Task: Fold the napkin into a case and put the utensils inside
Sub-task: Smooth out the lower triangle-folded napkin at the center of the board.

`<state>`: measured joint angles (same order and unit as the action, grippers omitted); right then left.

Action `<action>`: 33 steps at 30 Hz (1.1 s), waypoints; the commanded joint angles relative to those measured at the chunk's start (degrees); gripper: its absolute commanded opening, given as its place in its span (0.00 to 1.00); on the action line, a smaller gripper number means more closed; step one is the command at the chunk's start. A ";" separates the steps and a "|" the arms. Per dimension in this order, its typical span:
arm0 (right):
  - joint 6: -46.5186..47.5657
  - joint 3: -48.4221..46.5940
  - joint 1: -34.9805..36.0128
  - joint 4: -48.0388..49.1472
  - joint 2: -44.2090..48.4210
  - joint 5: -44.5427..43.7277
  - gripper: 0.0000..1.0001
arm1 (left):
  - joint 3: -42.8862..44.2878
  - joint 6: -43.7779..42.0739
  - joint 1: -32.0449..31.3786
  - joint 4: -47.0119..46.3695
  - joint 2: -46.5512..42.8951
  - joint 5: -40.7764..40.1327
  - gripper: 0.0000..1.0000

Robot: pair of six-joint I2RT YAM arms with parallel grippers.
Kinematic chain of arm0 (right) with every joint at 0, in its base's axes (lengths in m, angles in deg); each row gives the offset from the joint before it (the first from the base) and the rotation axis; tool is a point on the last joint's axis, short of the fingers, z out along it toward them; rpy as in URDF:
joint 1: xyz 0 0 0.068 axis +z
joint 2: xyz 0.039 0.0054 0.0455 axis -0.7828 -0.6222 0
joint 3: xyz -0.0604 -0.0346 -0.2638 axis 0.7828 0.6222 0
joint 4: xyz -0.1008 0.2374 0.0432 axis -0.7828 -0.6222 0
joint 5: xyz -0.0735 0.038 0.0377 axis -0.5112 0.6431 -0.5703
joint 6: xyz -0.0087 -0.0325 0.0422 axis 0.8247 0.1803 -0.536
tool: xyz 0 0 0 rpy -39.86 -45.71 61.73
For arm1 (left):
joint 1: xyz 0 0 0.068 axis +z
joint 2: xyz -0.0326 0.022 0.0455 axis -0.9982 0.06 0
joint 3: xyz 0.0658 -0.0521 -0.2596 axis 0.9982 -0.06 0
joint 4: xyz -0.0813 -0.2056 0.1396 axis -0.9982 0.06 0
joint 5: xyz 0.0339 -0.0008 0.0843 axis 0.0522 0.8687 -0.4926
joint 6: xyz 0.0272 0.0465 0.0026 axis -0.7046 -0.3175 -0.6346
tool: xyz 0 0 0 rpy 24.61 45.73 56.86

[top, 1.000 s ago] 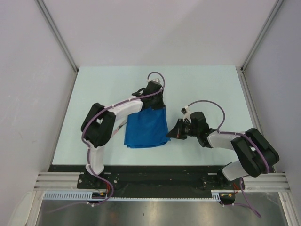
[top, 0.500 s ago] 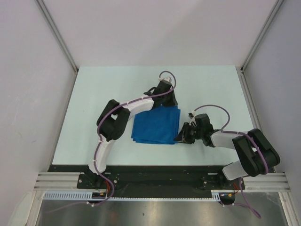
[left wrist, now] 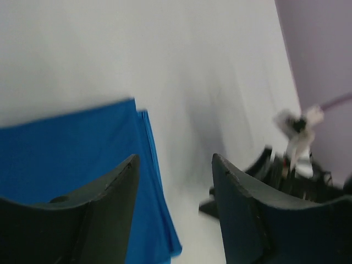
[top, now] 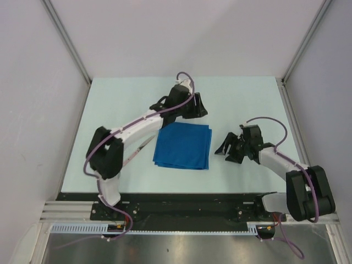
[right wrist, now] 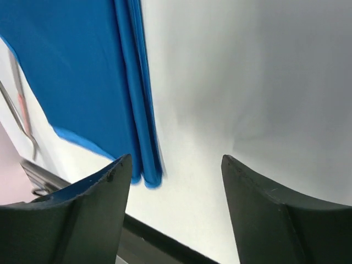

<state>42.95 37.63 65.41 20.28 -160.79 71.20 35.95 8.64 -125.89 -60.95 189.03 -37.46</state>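
Observation:
The royal-blue napkin (top: 182,146) lies flat on the pale table, folded into a layered near-square. Its stacked edges show in the left wrist view (left wrist: 71,148) and the right wrist view (right wrist: 82,71). My left gripper (top: 199,108) hovers just beyond the napkin's far right corner, open and holding nothing (left wrist: 175,159). To the right of the napkin, my right gripper (top: 226,148) is also open and empty (right wrist: 176,159), a short gap away from the cloth. The utensils lie to the left of the napkin.
The table's black front rail (top: 176,203) runs along the near edge, and a strip of it shows in the right wrist view (right wrist: 165,242). Grey walls enclose the table on three sides. The right arm (left wrist: 297,165) appears blurred in the left wrist view.
Both grippers went from shut to open and let go of the napkin. The cloth was drawn rightwards and laid flat. The left gripper backed off towards the far side, the right one to the right.

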 commanded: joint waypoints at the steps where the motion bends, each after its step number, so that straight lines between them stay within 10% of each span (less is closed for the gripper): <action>1: 2.91 -9.44 -2.81 1.22 -6.01 2.31 0.64 | -13.54 -2.75 -4.69 0.42 -12.72 -1.12 0.60; 9: 6.17 -24.75 -3.34 4.04 -24.20 8.57 0.43 | -23.14 -4.43 -17.25 4.02 -14.78 -13.44 0.64; 23: 8.54 -35.04 -3.69 5.18 -39.85 5.66 0.19 | -22.17 -3.64 -20.52 2.62 -5.63 -14.68 0.59; 33: 10.82 -33.21 -2.47 -1.32 -33.46 4.17 0.25 | -19.80 -3.38 -21.66 4.64 -2.20 -15.82 0.54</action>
<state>51.21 2.06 61.74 23.34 -200.31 77.78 13.50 5.62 -147.16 -56.80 185.82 -51.85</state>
